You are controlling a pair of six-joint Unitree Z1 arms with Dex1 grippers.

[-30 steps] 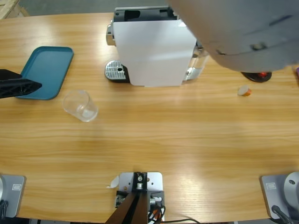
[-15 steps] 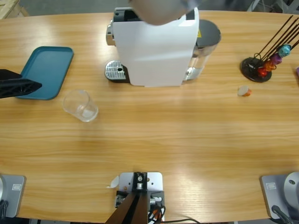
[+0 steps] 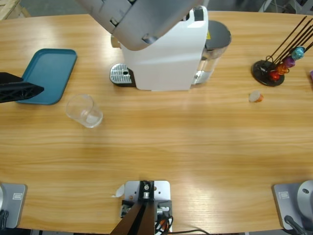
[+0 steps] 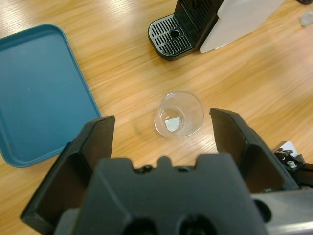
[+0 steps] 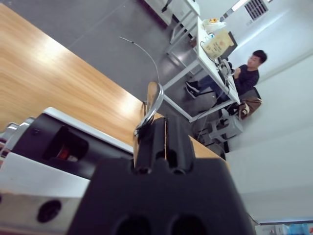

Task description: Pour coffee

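The left gripper point(image 4: 161, 129) is being held open over the empty glass point(image 4: 179, 113) for grasping, while the right gripper point(image 5: 157, 134) is being kept closed above the machine point(image 3: 164, 54).

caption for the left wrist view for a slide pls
Left gripper, jaws open, hovers above an empty clear tumbler on the wooden table, between a teal tray and the coffee machine's drip grate.
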